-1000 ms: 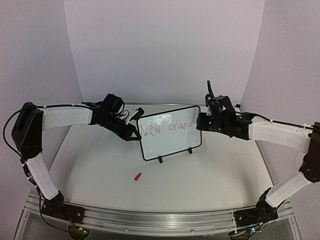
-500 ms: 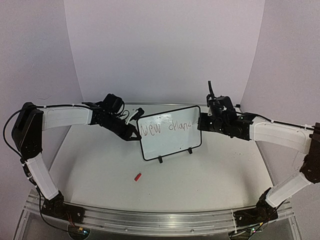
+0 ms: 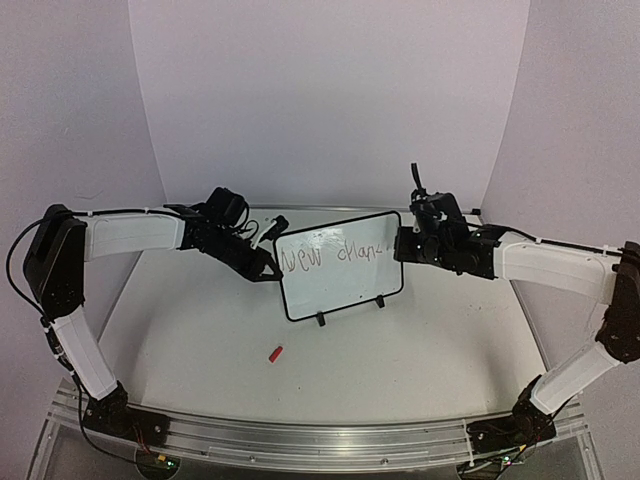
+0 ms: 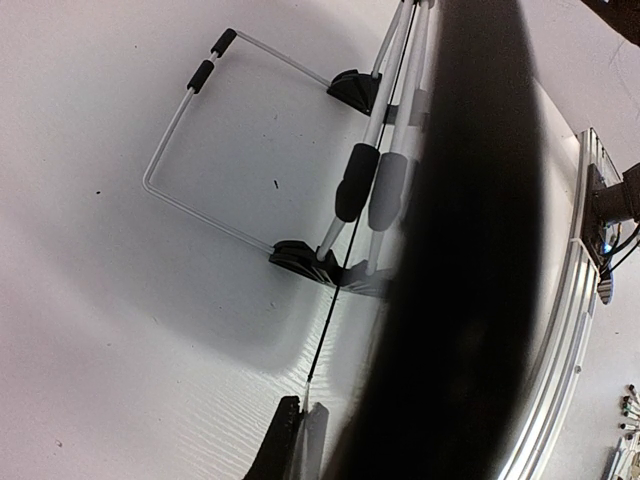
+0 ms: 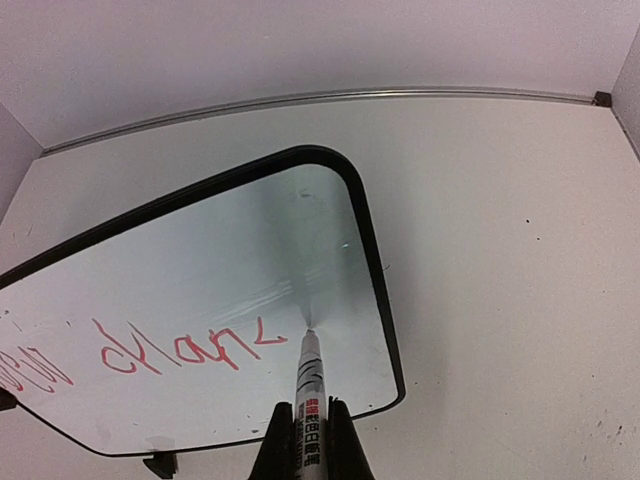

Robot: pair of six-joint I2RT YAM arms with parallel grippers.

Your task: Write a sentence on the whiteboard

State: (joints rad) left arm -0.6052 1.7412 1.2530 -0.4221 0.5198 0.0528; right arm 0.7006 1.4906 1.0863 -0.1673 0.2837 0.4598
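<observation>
Faintly legible on whiteboard, upright on counter: sentence, ending at "New chan". Left jaws pinching board's left edge, mostly lost behind dark blur; right jaws pressed on marker, tip touching board.

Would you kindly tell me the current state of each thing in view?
whiteboard: standing on its feet, left edge gripped.
sentence: unfinished, reads roughly "New chan".
marker: uncapped, tip on the whiteboard just after the last letter.
cap: off the marker, lying on the table in front of the whiteboard.
left gripper: shut on the whiteboard's edge.
right gripper: shut on the marker.
</observation>
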